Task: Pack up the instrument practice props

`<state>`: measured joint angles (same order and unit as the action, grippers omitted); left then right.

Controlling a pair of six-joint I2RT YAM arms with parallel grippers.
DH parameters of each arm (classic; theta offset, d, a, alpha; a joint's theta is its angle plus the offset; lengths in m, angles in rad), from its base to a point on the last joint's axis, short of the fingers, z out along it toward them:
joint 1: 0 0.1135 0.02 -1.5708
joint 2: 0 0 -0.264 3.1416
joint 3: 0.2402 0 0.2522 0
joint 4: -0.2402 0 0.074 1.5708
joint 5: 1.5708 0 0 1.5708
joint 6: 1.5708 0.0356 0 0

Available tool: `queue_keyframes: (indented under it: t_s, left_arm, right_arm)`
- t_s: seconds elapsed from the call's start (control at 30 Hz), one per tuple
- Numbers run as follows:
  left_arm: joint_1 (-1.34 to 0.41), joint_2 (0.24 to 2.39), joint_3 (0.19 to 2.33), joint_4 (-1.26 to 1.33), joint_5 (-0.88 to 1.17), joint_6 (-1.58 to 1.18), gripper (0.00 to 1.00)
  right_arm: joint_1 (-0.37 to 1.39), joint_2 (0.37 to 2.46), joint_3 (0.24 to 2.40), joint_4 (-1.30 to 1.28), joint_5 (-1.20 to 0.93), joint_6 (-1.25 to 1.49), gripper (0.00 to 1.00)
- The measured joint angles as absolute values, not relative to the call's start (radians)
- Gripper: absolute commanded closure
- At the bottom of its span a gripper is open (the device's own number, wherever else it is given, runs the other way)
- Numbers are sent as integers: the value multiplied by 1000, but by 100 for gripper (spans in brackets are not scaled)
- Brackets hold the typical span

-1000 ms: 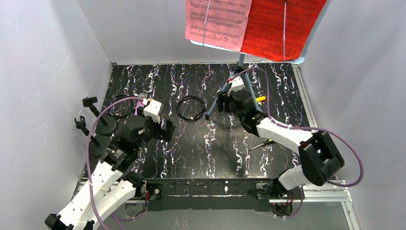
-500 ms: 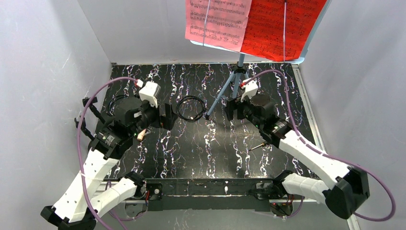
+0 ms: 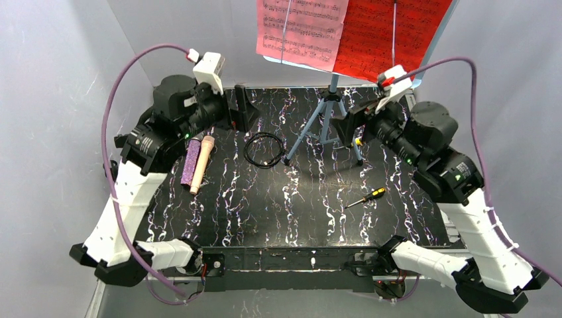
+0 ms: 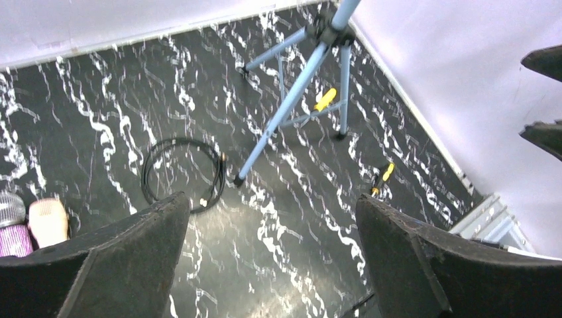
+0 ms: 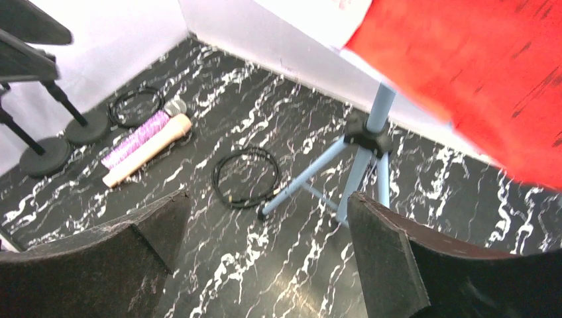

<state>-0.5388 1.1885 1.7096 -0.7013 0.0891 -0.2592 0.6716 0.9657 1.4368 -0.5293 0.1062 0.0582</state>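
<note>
purple microphone (image 3: pixel 191 164) beside cream microphone (image 3: pixel 201 167), near left edge of mat (image 3: pixel 298 205), tripod (image 3: pixel 329 101) mid-back

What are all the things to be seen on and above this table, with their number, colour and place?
purple glitter microphone: 1, purple with silver grille, lying at the left of the table
cream microphone: 1, cream, lying right beside the purple one
mic posts: 2, black with round bases, standing at the left edge
cable coils: 2, black, one by a tripod foot, one by the posts
music stand: 1, light blue tripod, at the back
sheet-music pages: 2, pink and red, on the stand
screwdrivers: 2, yellow handles, one under the tripod, one nearer the arms
table: 1, black with white marbling
left claw: 1, black, open, empty
right claw: 1, black, open, empty
</note>
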Motion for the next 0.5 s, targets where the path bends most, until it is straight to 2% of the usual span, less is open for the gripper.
queue_keyframes:
  t_s: [0.17,0.37,0.5]
  left_arm:
    - [-539,1298,1863,-683,78,-257,9]
    - [-539,1411,1991,-604,70,-242,12]
    - [-539,1454,2000,-508,59,-234,14]
  right_arm:
    - [672,1076,1626,-549,128,28,4]
    - [672,1220,1715,-522,179,20,4]
    - [672,1310,1776,-511,193,16,4]
